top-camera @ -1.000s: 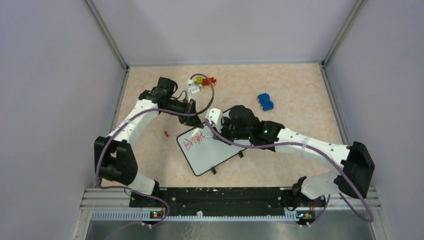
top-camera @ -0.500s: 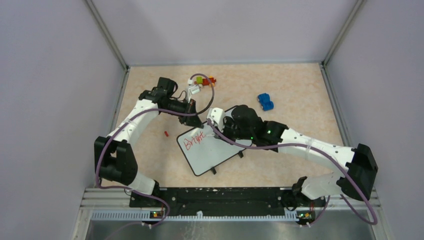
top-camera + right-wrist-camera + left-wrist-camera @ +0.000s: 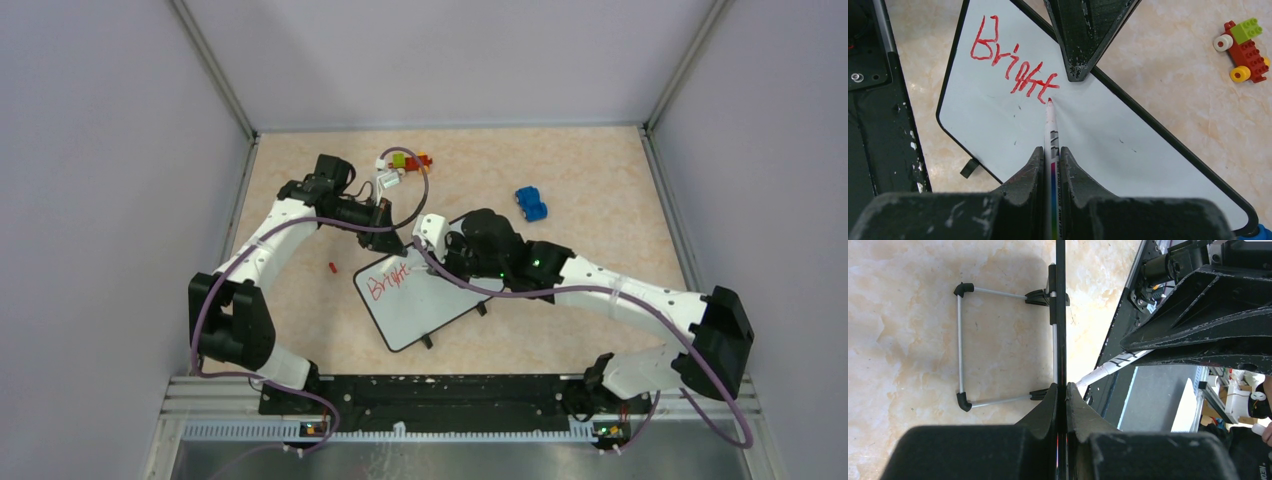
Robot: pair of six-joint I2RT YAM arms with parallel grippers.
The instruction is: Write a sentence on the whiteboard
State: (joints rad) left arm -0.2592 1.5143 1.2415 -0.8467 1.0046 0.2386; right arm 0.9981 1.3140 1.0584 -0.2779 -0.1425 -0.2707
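Observation:
The whiteboard (image 3: 425, 300) lies tilted on the table, also in the right wrist view (image 3: 1108, 125). In the left wrist view it is an edge-on dark strip (image 3: 1061, 315). My left gripper (image 3: 388, 240) (image 3: 1061, 390) is shut on its far edge. The sentence (image 3: 388, 279) (image 3: 1010, 62) is red script reading "Bright". My right gripper (image 3: 440, 245) (image 3: 1051, 152) is shut on a thin white marker (image 3: 1052, 135). The marker's red tip (image 3: 1049, 100) sits at the board surface just right of the last letter. The marker also shows in the left wrist view (image 3: 1108, 369).
A blue toy car (image 3: 531, 204) sits right of the board. A small toy made of coloured bricks (image 3: 405, 162) (image 3: 1243, 50) lies at the back. A small red cap (image 3: 332, 267) lies left of the board. The board's wire stand (image 3: 960, 345) shows beneath it.
My right arm shifted slightly to the right along the board between the earliest frame and now. The writing looks the same. The left arm has not moved.

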